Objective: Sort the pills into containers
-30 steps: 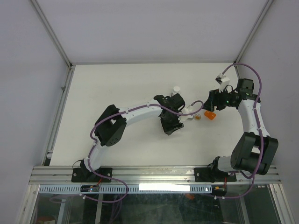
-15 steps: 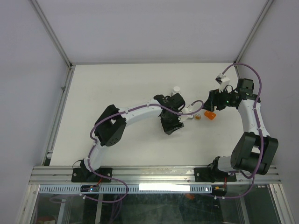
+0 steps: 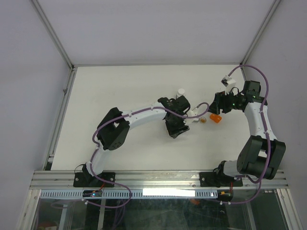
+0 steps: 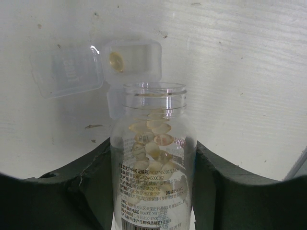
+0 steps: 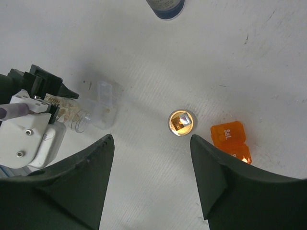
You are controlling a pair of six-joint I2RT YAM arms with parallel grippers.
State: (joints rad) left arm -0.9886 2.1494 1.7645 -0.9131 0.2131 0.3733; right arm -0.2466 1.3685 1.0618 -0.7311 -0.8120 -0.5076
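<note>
Clear pill bottle (image 4: 153, 167) sits clamped in left tool (image 4: 152, 146) — right tool (image 5: 151, 141) gapes, seemingly empty.

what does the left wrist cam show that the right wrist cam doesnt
Only the left wrist view: the lines of print on the clear bottle, and a single pill lying in an open cell of the clear box.
Only the right wrist view: the round vial, the orange box, and a round, dark-rimmed thing at the top edge.
Both: the left tool shut on the bottle, its mouth toward the clear box on the white table.
</note>
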